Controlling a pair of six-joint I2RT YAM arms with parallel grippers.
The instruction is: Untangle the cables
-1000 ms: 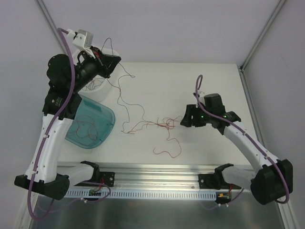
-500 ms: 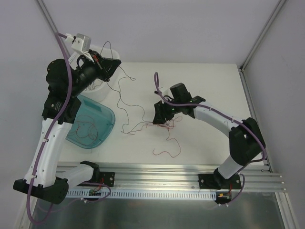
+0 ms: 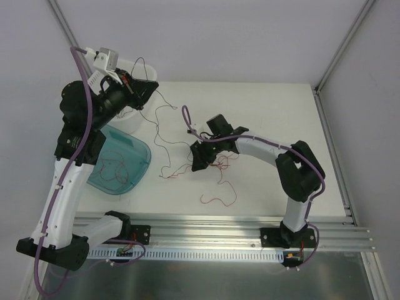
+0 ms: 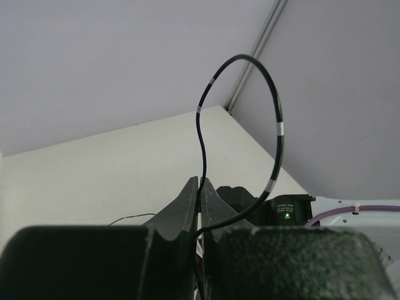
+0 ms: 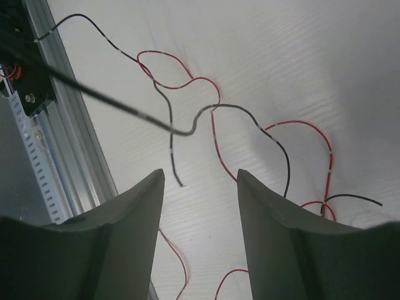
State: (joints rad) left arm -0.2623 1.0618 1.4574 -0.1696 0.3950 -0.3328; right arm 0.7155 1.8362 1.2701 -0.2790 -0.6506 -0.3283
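The left tool (image 4: pixel 199 187), raised near the far-left corner of the white bench (image 3: pixel 269 112), is pinched tight on a dark grey strand (image 4: pixel 279 134) of the hair-thin red and dark grey cables (image 3: pixel 219 161), which trail to a loose tangle mid-bench. The right tool (image 5: pixel 200 181) hangs just over that tangle, jaws partly apart, seemingly gripping nothing.

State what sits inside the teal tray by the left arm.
Thin red cables lie loose in the teal tray. The left arm covers its far-left corner, so anything there is hidden.
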